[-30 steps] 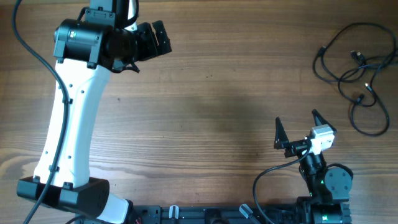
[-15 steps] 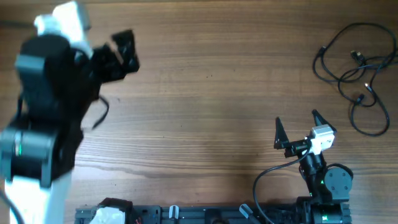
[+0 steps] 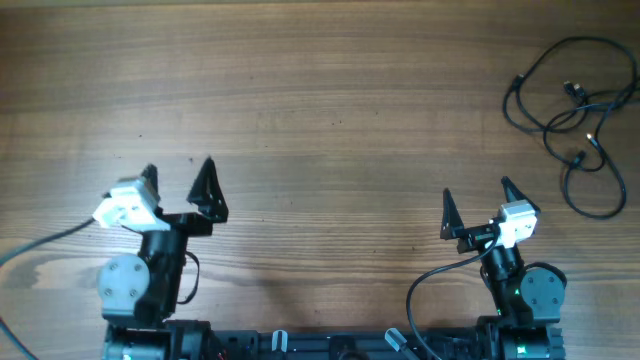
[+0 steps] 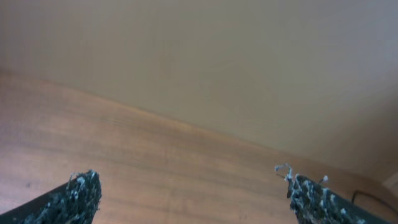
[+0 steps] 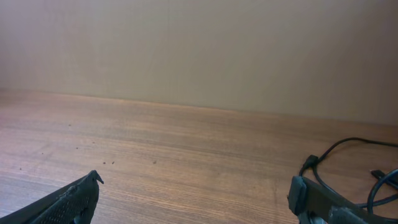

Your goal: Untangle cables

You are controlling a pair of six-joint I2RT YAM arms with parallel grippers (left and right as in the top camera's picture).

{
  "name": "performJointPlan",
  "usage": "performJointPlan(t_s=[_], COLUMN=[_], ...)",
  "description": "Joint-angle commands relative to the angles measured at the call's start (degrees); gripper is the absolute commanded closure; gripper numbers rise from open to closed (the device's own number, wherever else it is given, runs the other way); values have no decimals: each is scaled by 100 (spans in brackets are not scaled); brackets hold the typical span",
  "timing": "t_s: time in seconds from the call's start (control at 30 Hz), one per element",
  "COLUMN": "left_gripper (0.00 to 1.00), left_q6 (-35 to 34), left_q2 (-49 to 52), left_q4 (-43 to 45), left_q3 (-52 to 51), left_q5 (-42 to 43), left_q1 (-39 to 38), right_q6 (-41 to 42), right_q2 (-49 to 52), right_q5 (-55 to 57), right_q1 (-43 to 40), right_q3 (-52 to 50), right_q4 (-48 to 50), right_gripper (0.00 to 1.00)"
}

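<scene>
The cables lie ahead-right of the nearer right claw, wide open and empty like the left claw.

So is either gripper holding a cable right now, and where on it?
Nothing is held. The left gripper and right gripper are both open and empty; the cables lie loose, well away from both.

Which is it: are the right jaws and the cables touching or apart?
Apart. The overhead view shows bare table between the open right jaws and the cables.
</scene>
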Motion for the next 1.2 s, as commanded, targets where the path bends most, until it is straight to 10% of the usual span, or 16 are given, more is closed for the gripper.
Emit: performJointPlan(t_s=[0.0,1.17], left_gripper=[0,0], left_q6=[149,780], left_q2=[-632,-1749], left_q4=[391,396], left_q3=[-726,-2341], left_q5=[-13,4], left_q1=[136,251], right_q6=[114,114], right_q2=[-61,-61], right_q5=[72,72], right_q1=[-28,-28], right_q3=[-15,-15], right_q4=[33,33], right_gripper=[0,0])
